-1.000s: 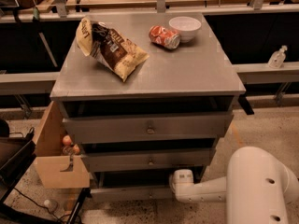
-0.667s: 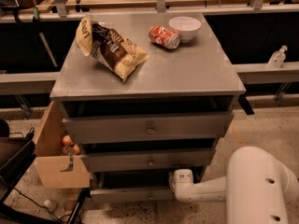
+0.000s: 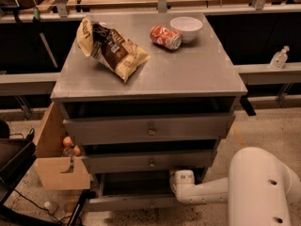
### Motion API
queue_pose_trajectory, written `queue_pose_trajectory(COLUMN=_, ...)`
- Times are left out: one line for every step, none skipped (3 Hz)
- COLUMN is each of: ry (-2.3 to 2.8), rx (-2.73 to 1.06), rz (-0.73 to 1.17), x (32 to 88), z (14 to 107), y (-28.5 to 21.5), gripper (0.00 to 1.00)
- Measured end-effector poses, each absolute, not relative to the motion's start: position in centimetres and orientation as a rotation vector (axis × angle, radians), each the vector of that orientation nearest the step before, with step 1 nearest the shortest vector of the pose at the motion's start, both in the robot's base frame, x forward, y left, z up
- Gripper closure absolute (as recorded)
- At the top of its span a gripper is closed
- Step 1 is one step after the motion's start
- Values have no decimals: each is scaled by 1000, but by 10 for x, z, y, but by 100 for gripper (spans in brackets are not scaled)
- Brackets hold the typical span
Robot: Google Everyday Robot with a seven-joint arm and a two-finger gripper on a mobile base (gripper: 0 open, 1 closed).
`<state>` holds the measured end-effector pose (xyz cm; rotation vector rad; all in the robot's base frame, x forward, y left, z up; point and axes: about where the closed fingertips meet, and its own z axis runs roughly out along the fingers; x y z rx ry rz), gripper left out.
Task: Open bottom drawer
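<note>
The grey cabinet has three drawers. The bottom drawer (image 3: 134, 202) is the lowest, slim front near the floor, and it stands pulled out a little with a dark gap above it. The middle drawer (image 3: 150, 162) and the top drawer (image 3: 150, 128) also stick out slightly, each with a small round knob. My white arm (image 3: 211, 189) reaches in from the lower right. My gripper (image 3: 178, 181) is at the right end of the bottom drawer, just under the middle drawer, partly hidden in the gap.
On the cabinet top (image 3: 188, 74) lie a chip bag (image 3: 110, 48), a red can (image 3: 165, 36) on its side and a white bowl (image 3: 186, 27). A cardboard box (image 3: 56, 159) stands against the cabinet's left side. A bottle (image 3: 279, 58) sits on the right ledge.
</note>
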<state>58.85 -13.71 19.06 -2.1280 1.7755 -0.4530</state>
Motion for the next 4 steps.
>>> queue_pose_trajectory(ry=1776, rx=-2128, rz=-453, x=589, z=191, y=-137, gripper=16)
queue_pose_trajectory(ry=1776, rx=-2128, rz=-453, x=589, z=191, y=-137, gripper=39)
queue_pose_trajectory(ry=1776, rx=-2129, rz=-452, x=588, z=190, y=-137, gripper=63)
queue_pose_trajectory(ry=1776, rx=-2130, rz=-450, x=588, z=190, y=-136, gripper=85)
